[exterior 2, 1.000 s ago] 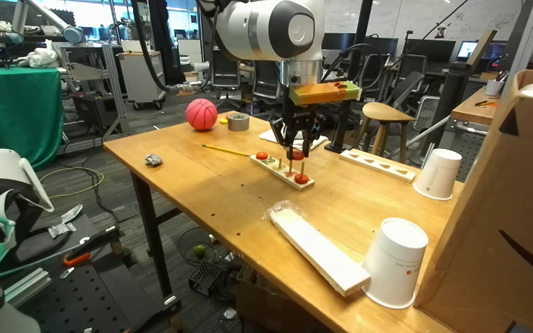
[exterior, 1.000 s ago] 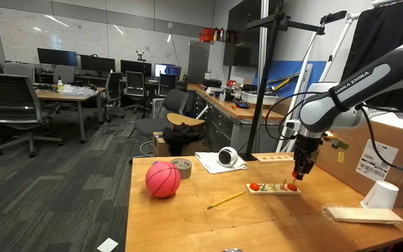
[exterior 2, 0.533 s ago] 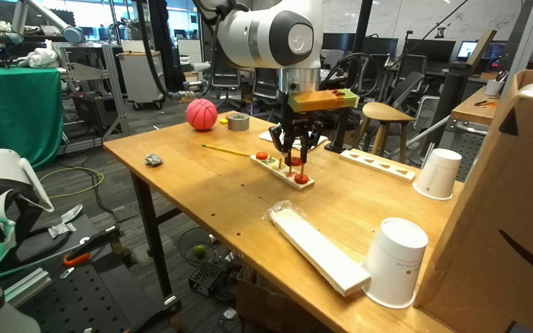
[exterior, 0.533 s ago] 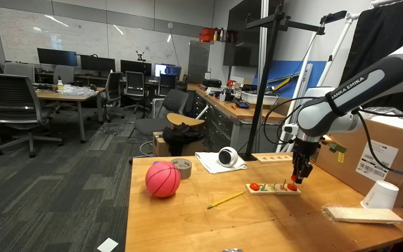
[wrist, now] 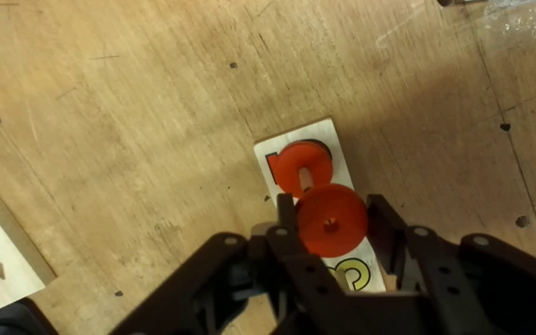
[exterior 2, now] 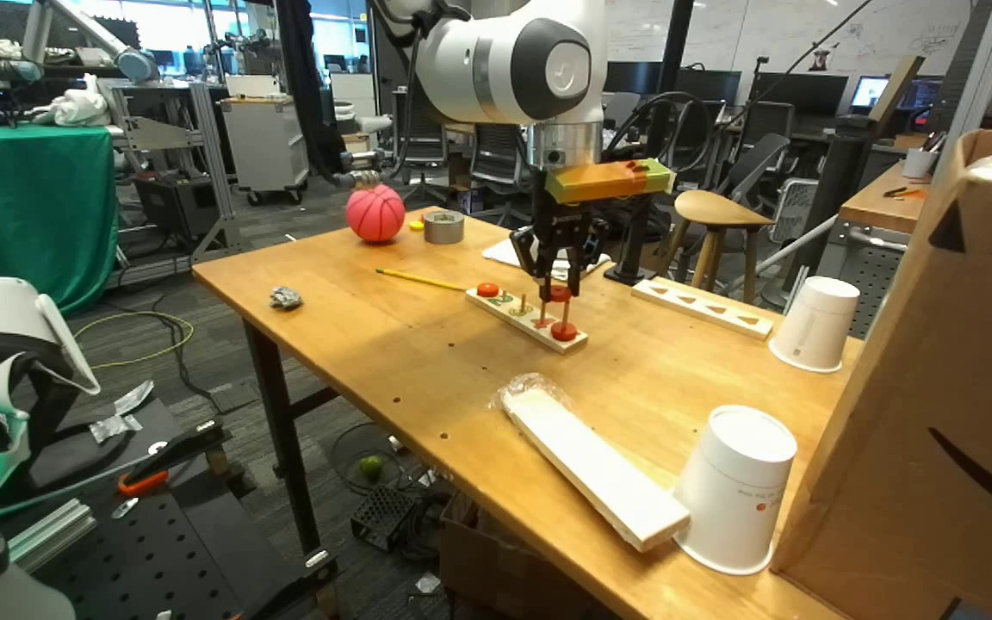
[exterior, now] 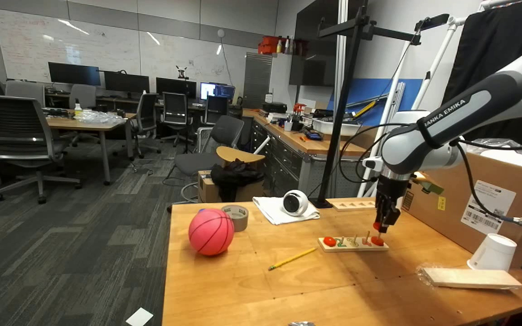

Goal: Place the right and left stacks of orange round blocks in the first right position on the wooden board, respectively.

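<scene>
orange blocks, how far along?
Done: an orange block sits around the end peg of the wooden board. In hand: a second block, gripped by the end effector above the board, not yet seated. Left: probably lowering it onto that peg, bare above its block. A third block sits at the opposite end; whether it moves is unclear.

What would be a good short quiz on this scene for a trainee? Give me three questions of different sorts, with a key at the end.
1. Open: what is the gripper holding?
2. True or false: the pink ball sits on the table, apart from the wooden board.
3. Multiple choice: in an exterior view, the white cups stand A) mouth up, B) mouth down, C) on their sides.

Key:
1. An orange round block.
2. True.
3. B.
</scene>
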Action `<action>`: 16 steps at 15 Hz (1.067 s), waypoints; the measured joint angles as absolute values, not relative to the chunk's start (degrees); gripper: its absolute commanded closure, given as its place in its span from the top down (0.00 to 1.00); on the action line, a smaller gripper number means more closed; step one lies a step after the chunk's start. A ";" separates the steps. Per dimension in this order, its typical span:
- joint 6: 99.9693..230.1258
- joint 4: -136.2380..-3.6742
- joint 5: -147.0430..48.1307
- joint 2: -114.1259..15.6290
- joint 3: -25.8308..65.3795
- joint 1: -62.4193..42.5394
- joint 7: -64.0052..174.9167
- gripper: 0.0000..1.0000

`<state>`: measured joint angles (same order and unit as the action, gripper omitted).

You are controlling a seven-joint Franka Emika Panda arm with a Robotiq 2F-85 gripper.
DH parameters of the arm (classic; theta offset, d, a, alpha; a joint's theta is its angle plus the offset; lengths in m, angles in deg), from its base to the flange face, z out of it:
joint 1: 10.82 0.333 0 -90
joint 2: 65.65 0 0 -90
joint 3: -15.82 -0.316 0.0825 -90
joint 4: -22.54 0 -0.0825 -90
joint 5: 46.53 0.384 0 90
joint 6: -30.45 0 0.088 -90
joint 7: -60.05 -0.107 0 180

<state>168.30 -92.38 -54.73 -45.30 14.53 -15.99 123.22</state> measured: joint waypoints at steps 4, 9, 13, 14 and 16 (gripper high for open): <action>168.30 -91.09 -54.89 -44.78 14.55 -16.00 123.22 0.16; 168.27 -90.97 -54.89 -44.30 14.56 -16.04 123.22 0.16; 168.27 -90.97 -54.89 -44.29 14.57 -16.11 123.22 0.16; 168.27 -90.97 -54.89 -44.30 14.60 -16.14 123.22 0.16; 168.28 -90.97 -54.89 -44.41 14.70 -16.18 123.22 0.16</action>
